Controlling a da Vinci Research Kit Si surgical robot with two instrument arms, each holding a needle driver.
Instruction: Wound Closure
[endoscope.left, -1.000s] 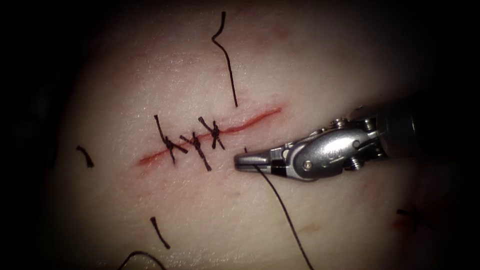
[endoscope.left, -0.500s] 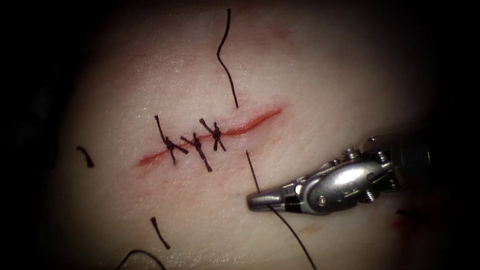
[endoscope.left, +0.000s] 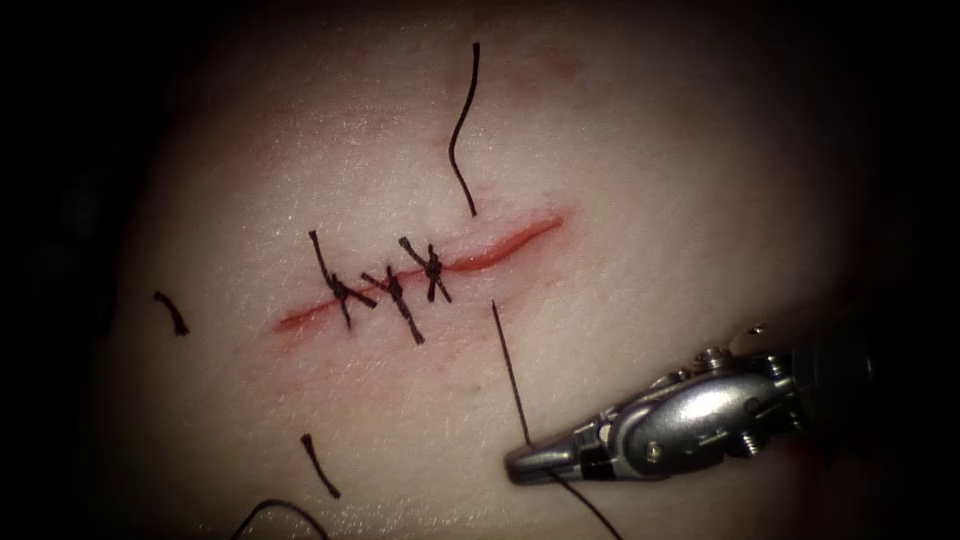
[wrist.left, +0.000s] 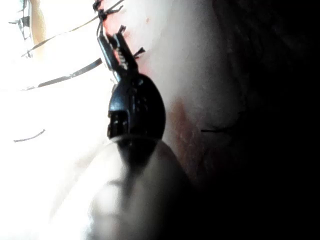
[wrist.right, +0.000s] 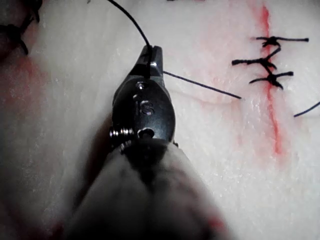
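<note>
The right claw (endoscope.left: 525, 462) sits low on the tissue (endoscope.left: 620, 180), below the cut (endoscope.left: 500, 245), its jaws pinched closed on the thread (endoscope.left: 510, 370). From the jaws one taut length of thread runs up to a point in the tissue just below the open right part of the cut; another length trails off from the claw toward the lower edge of the endoscope view. In the right wrist view the same claw (wrist.right: 151, 55) grips the thread (wrist.right: 200, 86), which stretches across to the tissue near the stitches. The left claw (wrist.left: 114, 47) shows in the left wrist view with its jaws slightly apart, holding nothing, close to a knot. Three knotted stitches (endoscope.left: 385, 285) cross the left half of the cut; its right half lies open and red. A further length of thread (endoscope.left: 462, 130) rises from the tissue just above the cut. Cut ends of thread (endoscope.left: 170, 312) lie loose to the left and below
</note>
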